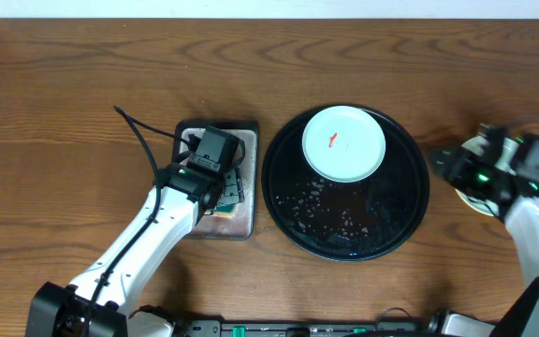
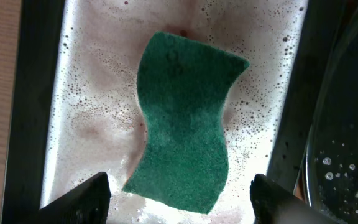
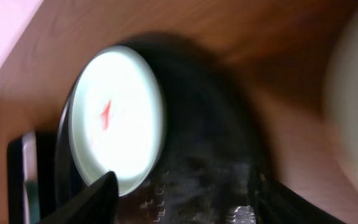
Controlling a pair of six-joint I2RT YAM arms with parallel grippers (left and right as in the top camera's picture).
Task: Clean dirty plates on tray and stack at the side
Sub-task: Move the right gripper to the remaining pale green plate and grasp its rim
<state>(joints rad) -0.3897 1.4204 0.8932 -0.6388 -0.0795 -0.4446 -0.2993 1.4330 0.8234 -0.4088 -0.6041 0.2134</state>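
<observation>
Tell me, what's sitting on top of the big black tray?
One pale green plate with a red smear, plus scattered water droplets, on the black tray. Anything under the plate is hidden.

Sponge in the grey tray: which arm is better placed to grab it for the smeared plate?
Left. The left gripper hangs open directly over the sponge in the soapy grey tray. The right gripper is beyond the black tray's other side, farther from it.
</observation>
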